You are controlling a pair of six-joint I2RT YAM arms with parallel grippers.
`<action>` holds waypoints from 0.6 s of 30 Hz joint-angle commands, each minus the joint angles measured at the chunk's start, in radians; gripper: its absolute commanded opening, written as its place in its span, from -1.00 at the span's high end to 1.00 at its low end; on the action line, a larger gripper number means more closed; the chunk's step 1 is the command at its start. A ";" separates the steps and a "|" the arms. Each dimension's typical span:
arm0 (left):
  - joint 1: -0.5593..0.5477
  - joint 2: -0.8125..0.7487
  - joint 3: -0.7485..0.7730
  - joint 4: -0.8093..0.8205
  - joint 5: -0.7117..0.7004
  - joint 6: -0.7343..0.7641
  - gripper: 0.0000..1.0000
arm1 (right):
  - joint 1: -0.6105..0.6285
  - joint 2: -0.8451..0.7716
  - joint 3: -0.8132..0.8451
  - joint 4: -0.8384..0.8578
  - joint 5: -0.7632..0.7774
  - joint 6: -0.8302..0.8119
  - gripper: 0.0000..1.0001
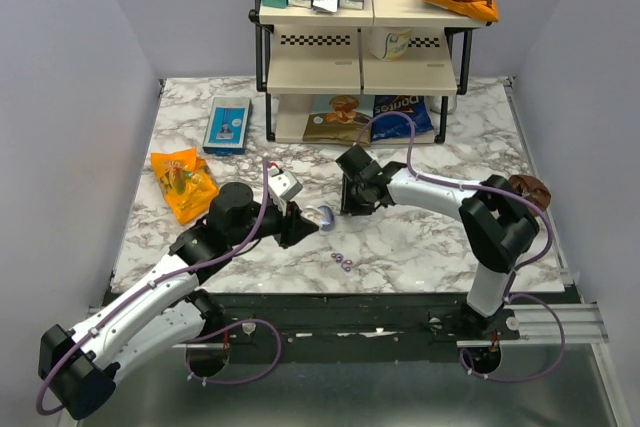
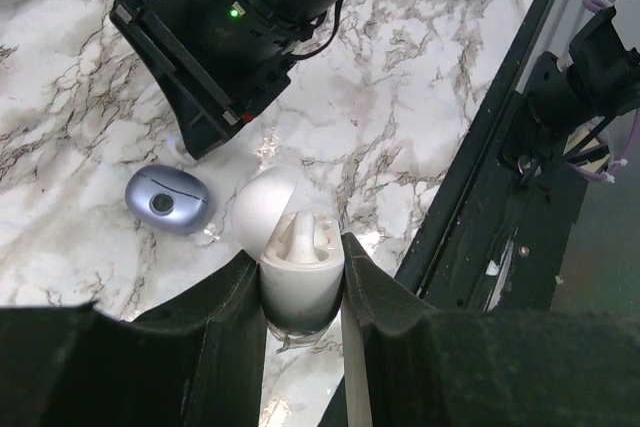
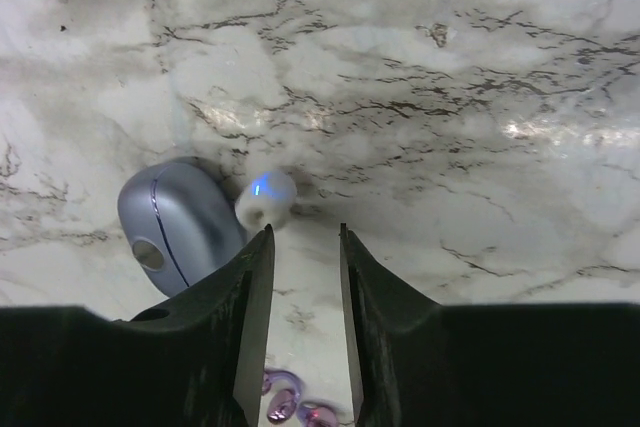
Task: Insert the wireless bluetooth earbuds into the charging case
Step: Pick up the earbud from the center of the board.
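Close to the middle of the near edge of the worktop (image 1: 450, 147), the two purple earbuds (image 1: 342, 261) lie loose on the marble, side by side and outside any case. Just beyond them, toward the centre, the lavender case (image 2: 168, 199) rests on the marble with its lid apparently shut; nothing grips it. The left tool (image 1: 300, 225) is clamped on a different thing, a white case (image 2: 300, 287) with its lid tipped back, held right beside the lavender one. The right tool (image 3: 305, 232) hangs over the same spot with its fingers a little apart and nothing between them. In its own view the lavender case sits just left of the fingers and the earbuds show low down between them. By my reading the task is well under way. The white case is already held open, and the white earbud beside the lavender case has yet to be seated. What remains, I judge, is to keep the white case steady and open in the left tool, then lift the white earbud with the right and seat it there.
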 commanded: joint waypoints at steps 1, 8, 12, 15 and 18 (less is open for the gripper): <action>-0.005 0.003 -0.008 0.025 -0.003 -0.010 1.00 | -0.002 -0.058 0.000 -0.025 0.066 -0.051 0.15; -0.005 0.001 -0.009 0.022 -0.008 -0.008 1.00 | 0.011 -0.024 0.061 -0.033 0.052 -0.100 0.20; -0.003 0.000 -0.011 0.017 -0.011 -0.007 1.00 | 0.024 0.025 0.127 -0.070 0.048 -0.122 0.18; -0.005 0.001 -0.011 0.017 -0.011 -0.005 1.00 | 0.027 0.045 0.155 -0.074 0.042 -0.129 0.18; -0.005 0.001 -0.012 0.013 -0.014 -0.002 1.00 | 0.034 0.060 0.173 -0.082 0.020 -0.145 0.19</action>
